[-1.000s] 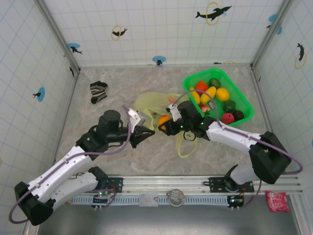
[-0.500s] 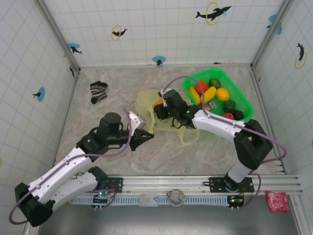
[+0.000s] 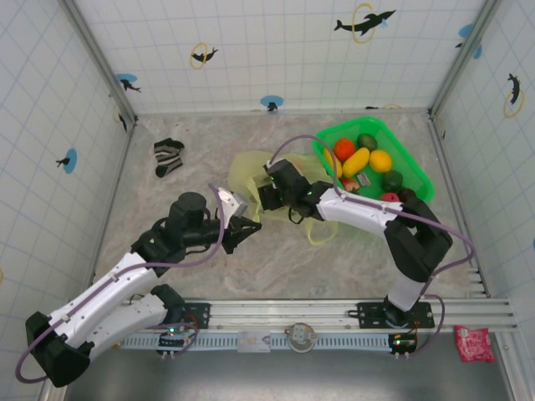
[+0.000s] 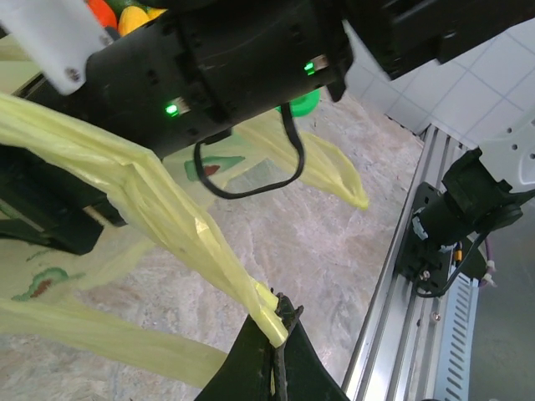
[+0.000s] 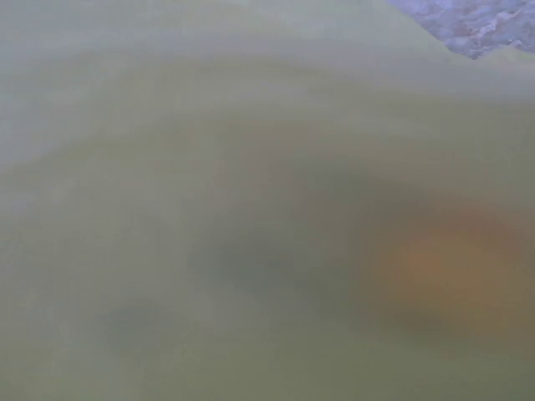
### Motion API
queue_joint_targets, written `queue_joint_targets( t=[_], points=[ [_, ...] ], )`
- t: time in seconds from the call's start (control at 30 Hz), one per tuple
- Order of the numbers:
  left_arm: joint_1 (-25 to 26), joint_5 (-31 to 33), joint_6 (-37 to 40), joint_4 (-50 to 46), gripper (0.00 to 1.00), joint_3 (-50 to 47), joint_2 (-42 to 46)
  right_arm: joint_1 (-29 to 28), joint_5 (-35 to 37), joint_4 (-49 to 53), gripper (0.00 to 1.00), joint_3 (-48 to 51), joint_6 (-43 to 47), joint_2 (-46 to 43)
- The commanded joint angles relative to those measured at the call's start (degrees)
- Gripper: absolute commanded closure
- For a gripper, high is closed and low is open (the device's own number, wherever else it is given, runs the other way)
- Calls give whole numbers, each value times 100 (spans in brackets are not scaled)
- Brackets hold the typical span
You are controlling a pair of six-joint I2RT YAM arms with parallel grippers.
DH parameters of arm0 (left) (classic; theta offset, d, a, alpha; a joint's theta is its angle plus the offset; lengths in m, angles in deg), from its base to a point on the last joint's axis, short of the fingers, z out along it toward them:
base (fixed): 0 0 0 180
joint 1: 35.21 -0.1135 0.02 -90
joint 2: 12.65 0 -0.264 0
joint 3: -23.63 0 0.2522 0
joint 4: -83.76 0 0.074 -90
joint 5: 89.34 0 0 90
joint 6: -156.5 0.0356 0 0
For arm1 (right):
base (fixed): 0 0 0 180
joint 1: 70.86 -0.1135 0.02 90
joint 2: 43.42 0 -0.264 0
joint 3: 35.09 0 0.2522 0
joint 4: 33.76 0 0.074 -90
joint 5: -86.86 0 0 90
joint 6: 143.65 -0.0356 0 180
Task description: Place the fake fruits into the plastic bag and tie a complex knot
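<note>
Above the table [image 3: 351, 267], right gripper [image 3: 264, 195] has reached the plastic bag [image 3: 244, 171].

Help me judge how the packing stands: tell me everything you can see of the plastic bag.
The plastic bag is thin, translucent, pale yellow film with faint green and red print, lying crumpled on the marbled table just left of the green basket. One handle is stretched into a taut strip, its end pinched in the shut left gripper. A second handle lies slack as a loop nearer the arms. The right gripper is pushed against the bag; through the film a blurred orange shape shows.
</note>
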Motion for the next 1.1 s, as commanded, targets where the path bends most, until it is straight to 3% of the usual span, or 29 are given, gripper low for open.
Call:
queue_joint_targets(
  t=[0.0, 0.2, 0.4, 0.67, 0.73, 0.9, 1.07],
  points=[
    [22, 9, -58, 69, 100, -103, -1, 26, -182, -329, 25, 273, 66, -515],
    [25, -63, -189, 149, 100, -261, -82, 120, -871, -965, 42, 1097, -56, -1390],
    [22, -84, -254, 281, 100, -285, -161, 241, -1595, -1786, 52, 1905, -158, -2224],
    [25, -236, -172, 436, 100, -255, -284, 1025, -2369, -2087, 50, 2092, -591, -2981],
    [24, -273, -168, 497, 100, -294, -259, 1435, -2254, -1916, 48, 2077, -685, -3085],
    [25, -461, -169, 596, 100, -321, -254, 2444, -1023, -707, 42, 1743, -889, -2829],
    [25, -510, -117, 711, 100, -394, -210, 3349, -735, -323, 39, 1493, -1527, -2045]
  ],
)
